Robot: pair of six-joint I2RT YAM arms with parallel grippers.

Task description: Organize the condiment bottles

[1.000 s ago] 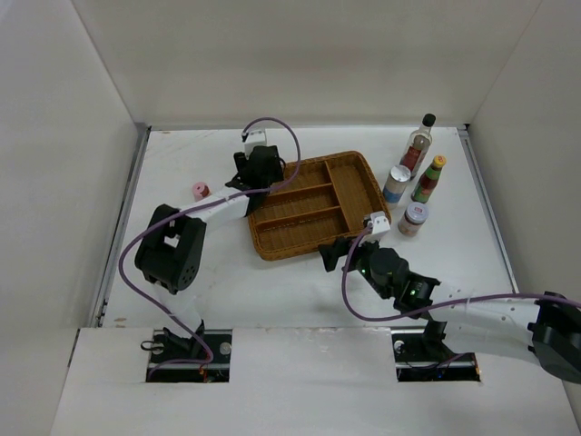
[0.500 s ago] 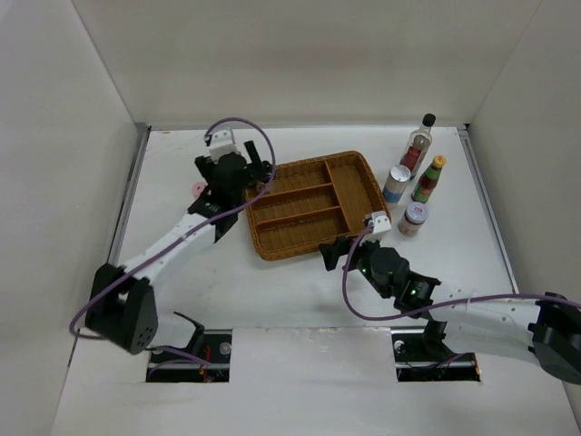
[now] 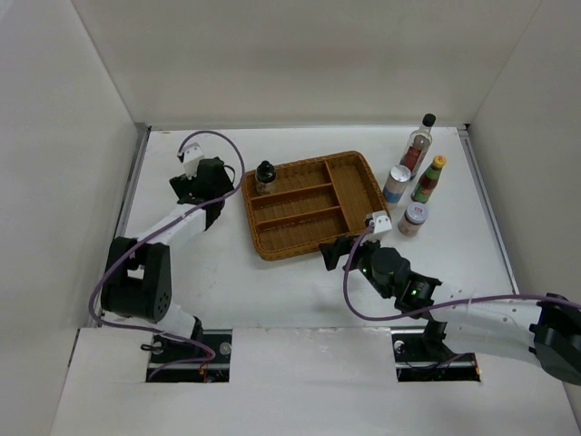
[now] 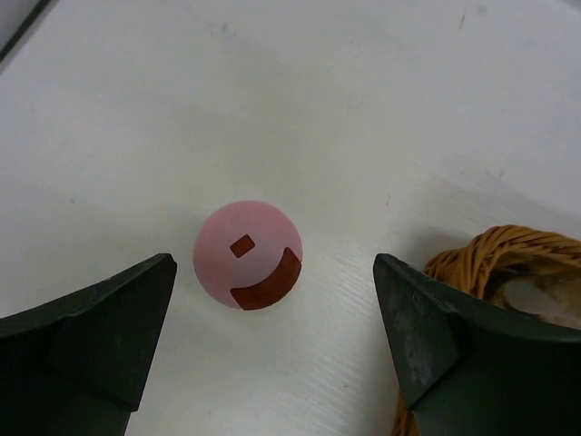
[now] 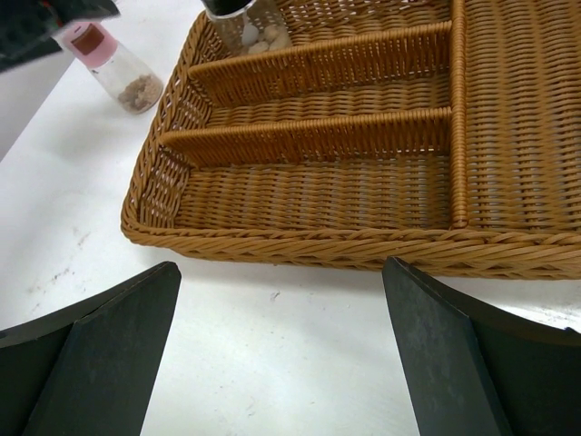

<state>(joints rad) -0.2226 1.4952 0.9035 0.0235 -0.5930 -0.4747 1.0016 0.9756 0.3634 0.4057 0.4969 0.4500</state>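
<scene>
Claw (image 4: 272, 272) of left arm hung spread over pink-lidded jar (image 4: 247, 254), which sat on counter (image 4: 363, 109) between its fingers (image 4: 100, 336), off-centre. Dropping straight could catch wicker tray (image 4: 495, 250) rim beside one finger, tipping jar.

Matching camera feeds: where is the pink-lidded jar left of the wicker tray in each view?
Top external: hidden beneath the left end effector.
Left wrist: pink-lidded jar, seen lid-on, centre, between the open jaws.
Right wrist: top-left corner, outside the tray.
Shared landmark: the wicker tray rim, in all three.
</scene>
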